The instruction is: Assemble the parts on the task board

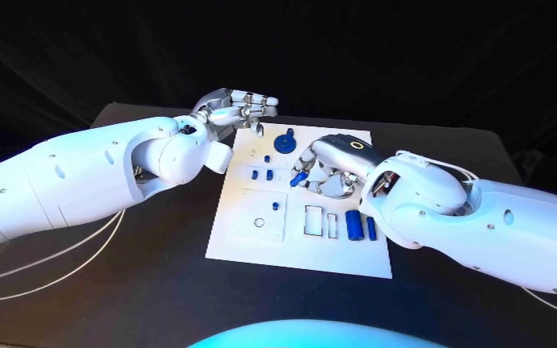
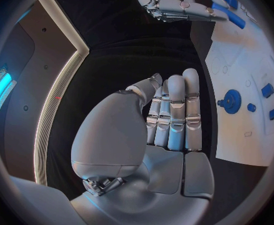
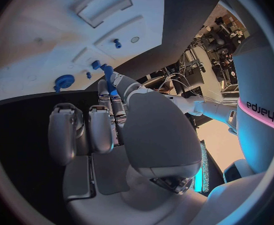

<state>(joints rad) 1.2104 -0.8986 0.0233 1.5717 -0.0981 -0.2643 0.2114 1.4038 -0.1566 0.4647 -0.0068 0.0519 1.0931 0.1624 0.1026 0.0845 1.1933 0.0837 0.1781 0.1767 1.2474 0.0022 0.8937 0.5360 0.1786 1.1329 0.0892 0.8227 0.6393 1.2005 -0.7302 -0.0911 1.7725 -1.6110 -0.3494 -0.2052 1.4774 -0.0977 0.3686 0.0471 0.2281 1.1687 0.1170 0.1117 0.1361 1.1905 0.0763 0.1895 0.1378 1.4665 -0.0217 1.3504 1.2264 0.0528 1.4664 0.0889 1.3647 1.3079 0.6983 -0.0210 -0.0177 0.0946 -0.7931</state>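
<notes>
The white task board (image 1: 238,239) lies in the middle of the black table. My right hand (image 1: 328,164) hovers over the board's middle and pinches a small blue part (image 1: 299,177) between its thumb and a finger; the same blue part (image 3: 108,73) sits at the fingertips in the right wrist view. A blue gear (image 1: 286,144) stands on the board's far end, just beyond that hand. My left hand (image 1: 238,109) is at the board's far left corner, its fingers (image 2: 174,115) straight and holding nothing. The blue gear (image 2: 232,101) lies to one side of them.
Two short blue pieces (image 1: 262,175) stand near the board's left middle, with a small blue peg (image 1: 276,205) closer in. Two blue cylinders (image 1: 360,225) lie at the near right by white rectangular slots (image 1: 315,219). Bare black table (image 1: 139,283) surrounds the board.
</notes>
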